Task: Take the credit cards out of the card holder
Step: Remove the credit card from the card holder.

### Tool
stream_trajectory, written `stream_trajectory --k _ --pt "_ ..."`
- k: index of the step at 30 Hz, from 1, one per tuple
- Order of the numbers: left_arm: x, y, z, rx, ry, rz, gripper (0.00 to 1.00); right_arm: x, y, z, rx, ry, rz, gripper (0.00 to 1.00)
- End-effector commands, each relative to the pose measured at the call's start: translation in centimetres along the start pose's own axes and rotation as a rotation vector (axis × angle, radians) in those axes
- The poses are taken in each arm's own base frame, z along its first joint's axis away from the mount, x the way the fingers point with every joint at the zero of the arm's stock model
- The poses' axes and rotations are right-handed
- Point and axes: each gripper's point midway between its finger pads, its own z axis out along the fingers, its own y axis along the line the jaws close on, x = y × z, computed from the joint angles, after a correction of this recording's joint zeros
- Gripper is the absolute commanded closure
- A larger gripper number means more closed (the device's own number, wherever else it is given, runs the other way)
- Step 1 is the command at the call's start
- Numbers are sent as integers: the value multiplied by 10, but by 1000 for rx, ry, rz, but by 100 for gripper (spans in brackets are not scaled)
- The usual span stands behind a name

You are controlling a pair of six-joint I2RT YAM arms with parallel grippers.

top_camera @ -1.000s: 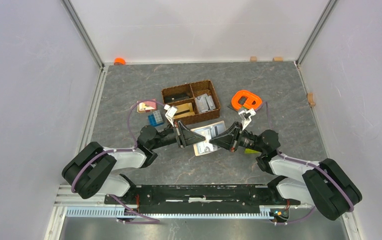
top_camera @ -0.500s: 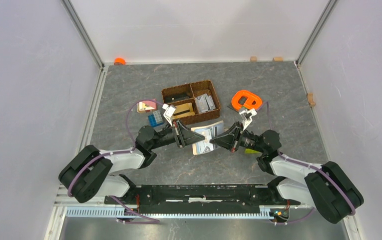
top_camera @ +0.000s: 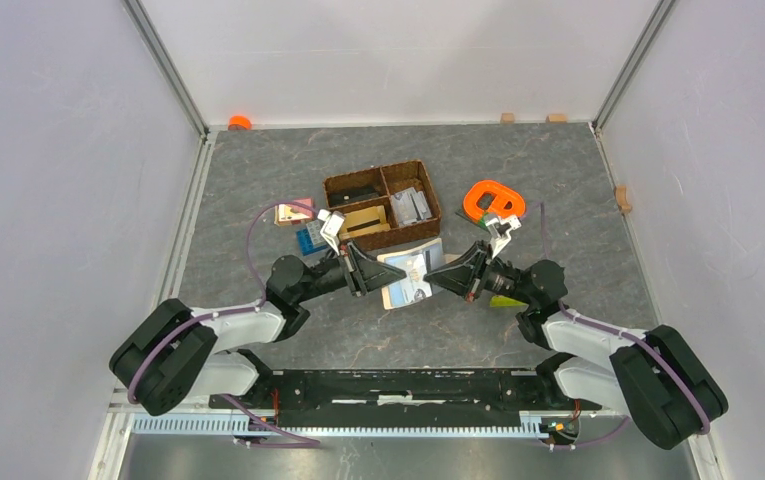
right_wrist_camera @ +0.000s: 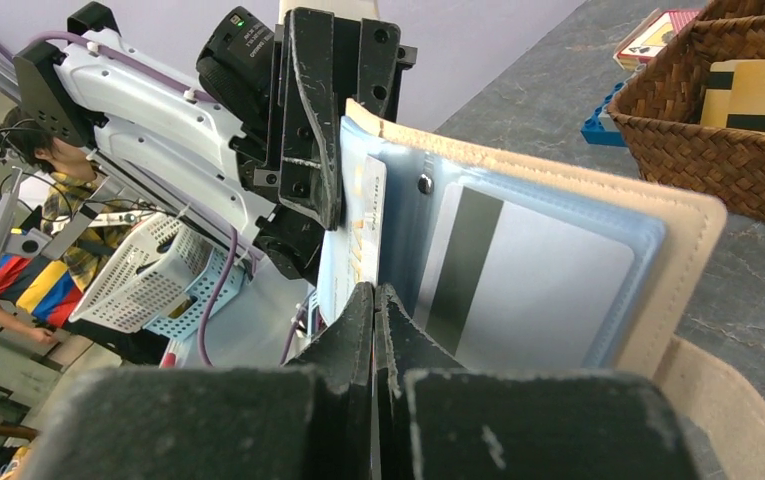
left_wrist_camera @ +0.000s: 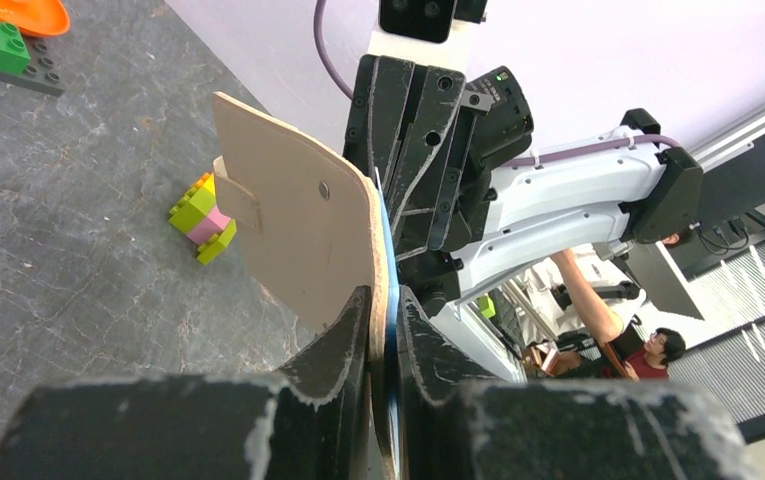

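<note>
Top external: card holder (top_camera: 413, 272) is held up at desk (top_camera: 558, 190) centre, just near of the basket (top_camera: 373, 172), spanned betw. both arms. Left hand (left_wrist_camera: 383, 312) is clamped on the beige cover edge, prob. as an anchor so the holder can't follow a pull. Right hand (right_wrist_camera: 374, 300) has fingers together on a thin edge among the clear sleeves; card or sleeve, can't tell. Striped card (right_wrist_camera: 518, 290) sits in its pocket, so extraction isn't complete.
</note>
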Motion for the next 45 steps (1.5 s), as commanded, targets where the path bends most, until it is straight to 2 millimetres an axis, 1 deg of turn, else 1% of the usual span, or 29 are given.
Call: stream_trajectory --k 1,4,5,6,8,9,11,13,15,17,18,22,23,24,31,35,36,40,45 --pt "-17 -18 -1 62 -62 94 87 -9 -1 -2 7 -44 -27 100" --pt "-16 -16 -1 54 -61 91 95 -9 2 -2 -7 -39 -32 100" --pt "-16 -15 -1 54 -60 90 97 -8 2 -2 -12 -35 -31 99" --pt "-16 -15 0 51 -58 86 98 -8 3 -1 -19 -32 -26 94" --pt "-16 -15 0 54 -58 81 98 -8 7 -1 -41 -36 -21 81" --pt "-16 -15 1 58 -57 79 98 -7 9 -1 -49 -34 -15 77" --pt "-16 -18 0 72 -57 76 98 -6 9 0 -55 -26 -10 70" --pt "-15 -22 1 91 -51 71 98 -2 10 3 -60 -11 -10 67" --pt "-15 -23 1 101 -45 64 98 0 14 6 -78 3 -16 67" --pt "-15 -24 1 103 -45 64 98 0 17 7 -89 7 -21 71" --pt "-15 -23 2 101 -45 65 98 0 18 7 -93 7 -23 74" --pt "-15 -23 1 97 -47 68 98 -2 20 6 -91 -6 -34 94" --pt "-15 -23 1 95 -47 69 98 -2 18 6 -82 -8 -36 98" --pt "-16 -23 0 93 -49 72 98 -3 16 6 -70 -12 -38 99" --pt "-22 -21 -7 24 -73 130 98 -7 -9 -3 43 -44 -36 100" --pt "-27 -17 -14 -45 -105 166 98 -10 -18 -9 81 -68 -28 100" --pt "-30 -17 -16 -55 -116 177 98 -11 -20 -11 89 -74 -26 100" --pt "-34 -9 -21 -120 -138 198 98 -15 -24 -16 110 -99 -33 100" --pt "-36 2 -24 -186 -147 203 98 -18 -23 -17 110 -112 -47 100"
